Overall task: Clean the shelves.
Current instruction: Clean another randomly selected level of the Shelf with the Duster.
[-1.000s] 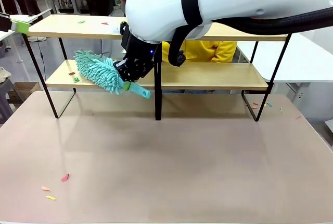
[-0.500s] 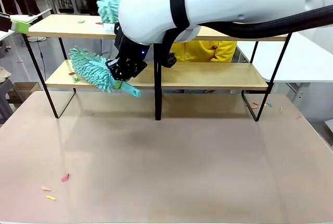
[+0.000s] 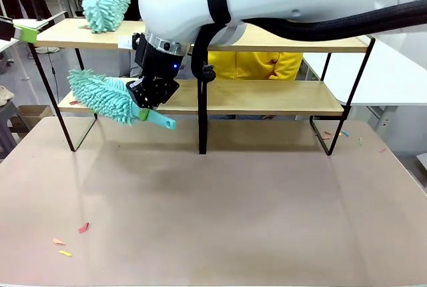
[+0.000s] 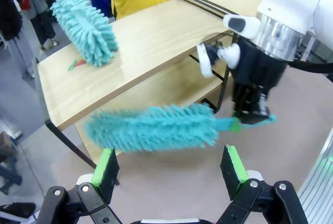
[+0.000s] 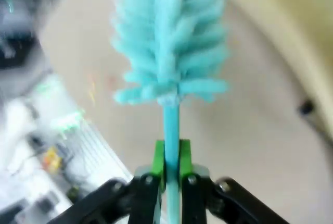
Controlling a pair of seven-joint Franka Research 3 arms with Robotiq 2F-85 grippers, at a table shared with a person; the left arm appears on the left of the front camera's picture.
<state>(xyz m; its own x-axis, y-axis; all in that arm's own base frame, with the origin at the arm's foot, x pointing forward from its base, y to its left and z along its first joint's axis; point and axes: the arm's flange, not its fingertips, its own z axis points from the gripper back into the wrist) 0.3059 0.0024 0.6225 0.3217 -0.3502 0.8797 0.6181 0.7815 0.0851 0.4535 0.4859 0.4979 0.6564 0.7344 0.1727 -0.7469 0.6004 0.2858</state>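
The shelves are two long light wood boards on a black frame across the table's far side. My right gripper is shut on the handle of a teal fluffy duster, whose head lies over the lower board's left end. In the right wrist view the green pads clamp the duster handle. A person's hand holds a second teal duster on the upper board's left end. My left gripper stands open with nothing in it, off the shelves' left end, facing my duster and the person's duster.
A person in yellow stands behind the shelves. Coloured paper scraps lie on the grey-brown tabletop at front left, and a few more by the frame's right leg. A white table stands at right.
My right gripper has swept the duster leftward along the lower board to its left end. The person's duster has moved left and down onto the upper board's left end.
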